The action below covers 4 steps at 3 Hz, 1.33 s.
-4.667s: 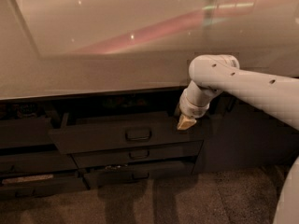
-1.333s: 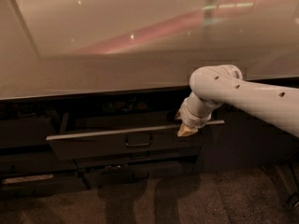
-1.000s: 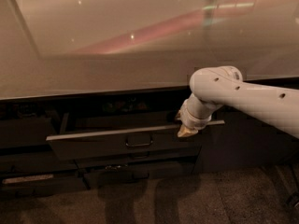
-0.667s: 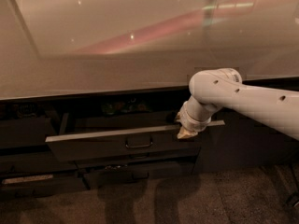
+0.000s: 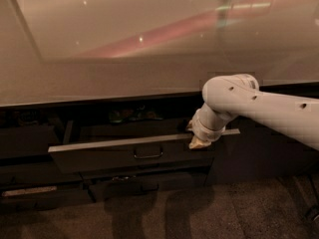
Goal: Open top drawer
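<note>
The top drawer (image 5: 99,157) stands pulled out from under the counter, its dark front tilted toward me with a pale rim along the top and a small loop handle (image 5: 148,154) at centre. Some small items show in the dark gap behind it. My gripper (image 5: 199,141) hangs from the white arm at the drawer's right end, its tan fingertips touching the rim near the corner, well to the right of the handle.
A wide glossy counter (image 5: 149,59) overhangs the drawers. Slimmer dark drawer fronts (image 5: 144,180) sit below the open one, and more dark fronts (image 5: 27,143) lie to the left. Brown carpet (image 5: 174,213) covers the floor in front.
Since the earliest frame the drawer has come out a little further. Over the last second the drawer and gripper have barely moved.
</note>
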Available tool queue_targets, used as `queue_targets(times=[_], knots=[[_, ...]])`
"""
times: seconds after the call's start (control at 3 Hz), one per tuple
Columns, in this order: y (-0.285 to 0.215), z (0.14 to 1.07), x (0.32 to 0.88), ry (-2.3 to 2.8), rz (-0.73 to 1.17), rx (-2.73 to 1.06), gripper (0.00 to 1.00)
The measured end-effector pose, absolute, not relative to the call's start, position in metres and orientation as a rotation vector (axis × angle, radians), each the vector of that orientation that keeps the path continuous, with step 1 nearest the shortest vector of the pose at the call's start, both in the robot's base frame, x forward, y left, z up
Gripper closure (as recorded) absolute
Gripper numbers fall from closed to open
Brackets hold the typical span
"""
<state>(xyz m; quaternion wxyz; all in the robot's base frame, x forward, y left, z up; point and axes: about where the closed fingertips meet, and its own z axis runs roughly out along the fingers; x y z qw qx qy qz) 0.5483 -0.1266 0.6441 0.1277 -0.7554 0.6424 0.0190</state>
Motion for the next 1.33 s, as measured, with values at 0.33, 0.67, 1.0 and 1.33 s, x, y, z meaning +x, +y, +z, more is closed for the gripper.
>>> queue_targets(times=[0.33,0.67,1.0,1.33], knots=[[-0.1260,0.6436,0.5447,1.860,0.060,-2.200,1.00],[-0.1264,0.6439,0.5445,1.859,0.060,-2.200,1.00],[-0.1260,0.6422,0.5398,1.852,0.061,-2.202,1.00],[-0.1264,0.6429,0.5396,1.852,0.061,-2.202,1.00]])
